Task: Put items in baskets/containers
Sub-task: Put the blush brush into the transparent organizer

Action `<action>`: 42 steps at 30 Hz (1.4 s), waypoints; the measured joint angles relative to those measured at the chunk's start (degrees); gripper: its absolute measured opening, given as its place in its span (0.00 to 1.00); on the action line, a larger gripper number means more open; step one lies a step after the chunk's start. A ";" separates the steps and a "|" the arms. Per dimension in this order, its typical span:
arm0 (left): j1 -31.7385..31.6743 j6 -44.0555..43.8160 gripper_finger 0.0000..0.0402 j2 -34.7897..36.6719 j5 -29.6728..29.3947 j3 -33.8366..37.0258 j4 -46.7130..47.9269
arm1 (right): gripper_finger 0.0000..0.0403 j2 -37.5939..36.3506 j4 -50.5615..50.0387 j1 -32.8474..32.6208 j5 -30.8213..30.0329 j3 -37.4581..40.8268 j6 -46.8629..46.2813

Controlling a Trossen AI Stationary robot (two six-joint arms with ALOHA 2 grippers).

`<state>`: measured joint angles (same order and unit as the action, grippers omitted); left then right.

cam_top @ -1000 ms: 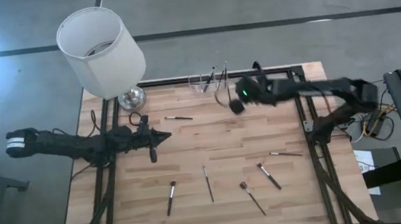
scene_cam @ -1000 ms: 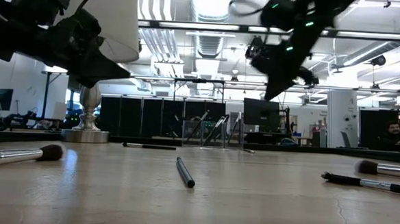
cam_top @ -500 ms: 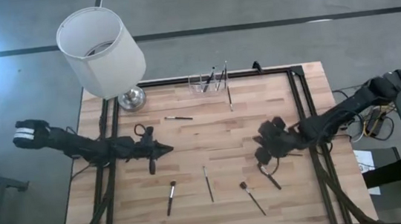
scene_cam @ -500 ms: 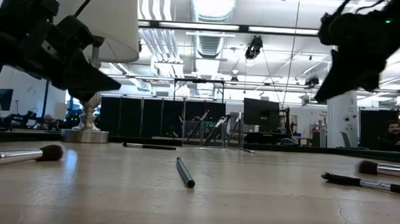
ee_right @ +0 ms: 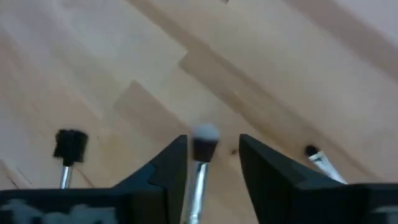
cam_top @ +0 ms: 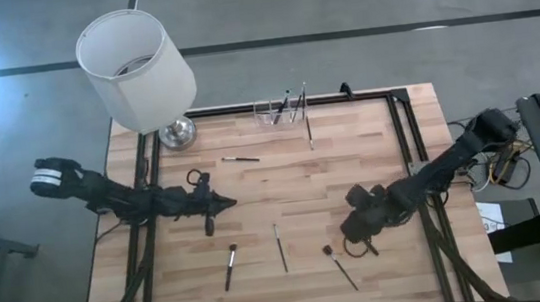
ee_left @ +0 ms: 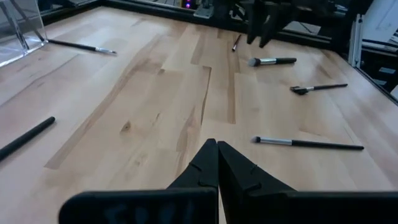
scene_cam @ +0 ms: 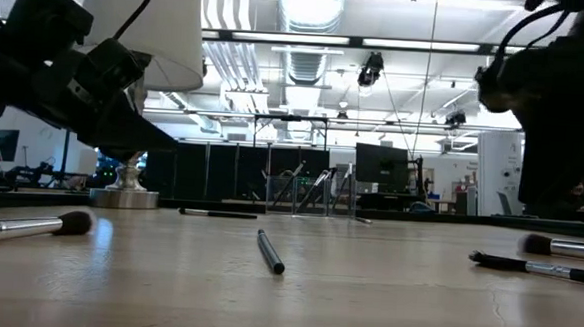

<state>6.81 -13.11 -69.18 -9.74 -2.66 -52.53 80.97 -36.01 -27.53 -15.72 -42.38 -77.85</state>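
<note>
- So, from the high view I count the clear holder [cam_top: 281, 111] at the far edge of the table [cam_top: 371, 150], well away from both my grippers, with a few brushes standing in it. That is the done part. I still see loose brushes on the wood: one thin one [cam_top: 241, 159] lying short of the holder, another [cam_top: 309, 132] just beside it, and four nearer me. My right gripper [cam_top: 351, 235] is low over the one at [cam_top: 363, 239]; a long brush [cam_top: 341, 268] lies just on its near side.
- In the low view the holder [scene_cam: 310, 193] stands far back, and a dark pencil-like brush [scene_cam: 270, 253] lies mid-table.
- Left wrist view: my left gripper [ee_left: 217, 163] is closed, fingers pressed together, holding nothing, hovering above bare wood. A brush [ee_left: 309, 144] lies just ahead of it.
- Right wrist view: the right gripper [ee_right: 213, 163] stands open, and a fluffy-tipped brush [ee_right: 200, 163] lies between its fingers, not yet clamped. A stubbier brush [ee_right: 67, 154] is off to one side.
- My judgement: roughly a third in; about six left, and the next pick is lined up.
</note>
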 joint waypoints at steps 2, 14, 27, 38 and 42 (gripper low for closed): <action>0.00 -0.30 0.00 -0.13 -0.12 0.00 -0.04 | 0.40 2.44 0.00 0.00 1.64 -1.84 -0.02; 0.00 -0.59 0.00 -0.33 -0.41 0.00 -0.14 | 0.49 12.44 -13.27 0.00 4.06 -12.55 -2.81; 0.00 -0.65 0.00 -0.33 -0.42 0.00 -0.12 | 0.40 17.23 -3.97 0.04 5.04 -11.06 -1.65; 0.00 -0.84 0.00 -0.33 -0.44 0.02 -0.12 | 0.13 17.40 -2.56 0.04 5.46 -10.85 2.03; 0.00 -0.64 0.00 -0.33 -0.44 0.02 -0.14 | 0.04 17.00 -2.60 0.04 4.40 -11.58 5.66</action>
<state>6.81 -13.75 -69.52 -10.17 -2.63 -52.66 97.98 -38.61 -27.49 -11.32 -53.96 -72.19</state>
